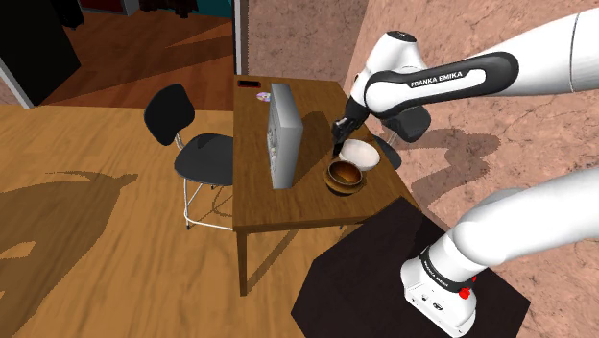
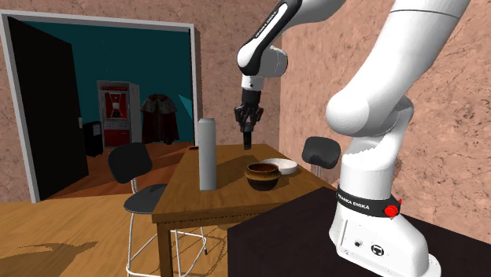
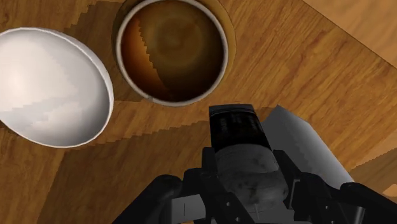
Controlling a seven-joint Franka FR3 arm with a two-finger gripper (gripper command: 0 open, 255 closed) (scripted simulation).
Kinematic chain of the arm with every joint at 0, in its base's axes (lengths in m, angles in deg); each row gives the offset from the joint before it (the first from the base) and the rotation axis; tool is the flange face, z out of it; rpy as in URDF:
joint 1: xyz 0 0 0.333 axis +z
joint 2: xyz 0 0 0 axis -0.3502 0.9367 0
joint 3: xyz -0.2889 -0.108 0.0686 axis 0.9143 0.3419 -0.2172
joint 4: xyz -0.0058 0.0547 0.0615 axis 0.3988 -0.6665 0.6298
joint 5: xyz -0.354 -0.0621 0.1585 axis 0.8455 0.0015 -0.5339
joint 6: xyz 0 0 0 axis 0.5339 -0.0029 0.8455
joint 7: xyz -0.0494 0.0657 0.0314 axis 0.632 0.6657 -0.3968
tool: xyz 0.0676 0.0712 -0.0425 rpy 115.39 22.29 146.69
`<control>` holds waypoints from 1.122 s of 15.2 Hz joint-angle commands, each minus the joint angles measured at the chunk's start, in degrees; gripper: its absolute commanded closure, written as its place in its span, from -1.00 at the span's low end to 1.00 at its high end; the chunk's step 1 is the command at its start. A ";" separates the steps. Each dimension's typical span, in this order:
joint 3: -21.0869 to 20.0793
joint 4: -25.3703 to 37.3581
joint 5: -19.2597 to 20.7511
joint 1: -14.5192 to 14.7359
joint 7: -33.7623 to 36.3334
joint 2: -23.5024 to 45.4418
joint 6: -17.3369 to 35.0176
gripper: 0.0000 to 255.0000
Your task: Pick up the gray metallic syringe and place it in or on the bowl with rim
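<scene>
1. Two bowls, a brown bowl (image 3: pixel 172 51) and a white bowl (image 3: pixel 51 83), sit side by side.
2. The gripper (image 2: pixel 249 126) holds the grey syringe (image 3: pixel 236 130) tight, up in the air near them.
3. Dropped now, it may miss, or land in the wrong bowl.

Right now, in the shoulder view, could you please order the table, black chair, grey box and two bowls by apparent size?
1. table
2. black chair
3. grey box
4. brown bowl and white bowl, which look about alike
</scene>
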 commanded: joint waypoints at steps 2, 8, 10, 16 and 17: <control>3.49 -2.38 0.11 -1.35 -4.83 -2.96 -0.69 1.00; 6.67 -5.49 0.57 -2.77 -9.08 -2.88 2.40 1.00; 6.68 -6.33 0.49 -2.73 -9.16 -1.82 4.29 1.00; 6.71 -8.50 0.23 -2.59 -9.42 1.84 10.12 1.00; 6.72 -8.81 0.17 -2.56 -9.47 2.52 11.12 1.00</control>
